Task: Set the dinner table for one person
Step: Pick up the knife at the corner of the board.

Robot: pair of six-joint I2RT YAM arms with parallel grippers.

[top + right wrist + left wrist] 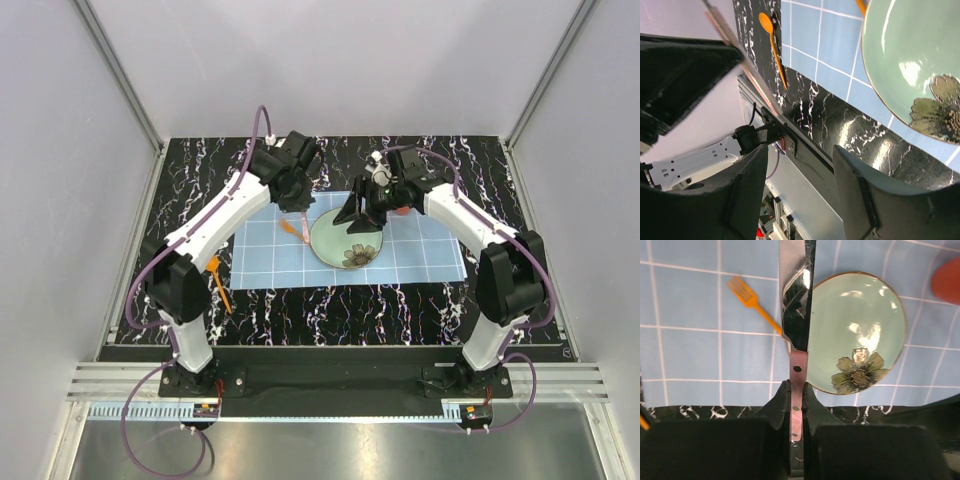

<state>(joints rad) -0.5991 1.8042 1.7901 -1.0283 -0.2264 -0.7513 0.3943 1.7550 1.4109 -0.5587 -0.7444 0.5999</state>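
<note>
The desk [330, 305], glossy black with white veins, fills the floor of the cell in front of the two arm bases, with pale walls on its other three sides. On its middle lies a light blue placemat [262, 258] ruled with a white grid. The left arm [215, 225] and the right arm [470, 225] both reach in over the mat from either side. A pale green plate [335, 238] with a brown-rimmed edge and a flower painted near its rim sits on the mat, about at its centre. The left jaws are clenched on a knife [796, 300], pinching its flat pinkish handle on edge so that the shiny blade sticks straight out ahead of them, above the plate's left rim. The right jaws are released and hold nothing; they hang above the plate's far side, and the wrist view looks between them down to the near edge of the desk. An orange spoon [220, 285] lies on the bare desk just beside the mat's left edge. A smaller orange fork [752, 302] lies on the mat just left of the plate, its handle passing behind the blade in the left wrist view. A reddish round thing [947, 280] rests on the mat beyond the plate, cut off at the frame's edge.
</note>
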